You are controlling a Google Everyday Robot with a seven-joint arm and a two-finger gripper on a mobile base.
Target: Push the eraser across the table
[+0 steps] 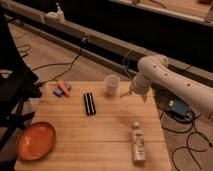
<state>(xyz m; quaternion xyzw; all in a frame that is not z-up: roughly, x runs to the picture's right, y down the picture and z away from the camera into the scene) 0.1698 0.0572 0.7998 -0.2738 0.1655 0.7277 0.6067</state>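
The eraser (89, 103) is a small black grooved block lying lengthwise on the light wooden table (100, 135), a little left of the table's middle and toward the far edge. My white arm reaches in from the right. The gripper (126, 93) hangs at the arm's end over the far right part of the table, just right of a clear cup (112, 85) and well right of the eraser. It holds nothing that I can see.
A blue-and-orange item (62, 89) lies at the far left corner. An orange plate (36, 140) sits at the near left. A clear bottle (138, 143) lies at the near right. Cables and a dark chair (15, 90) surround the table.
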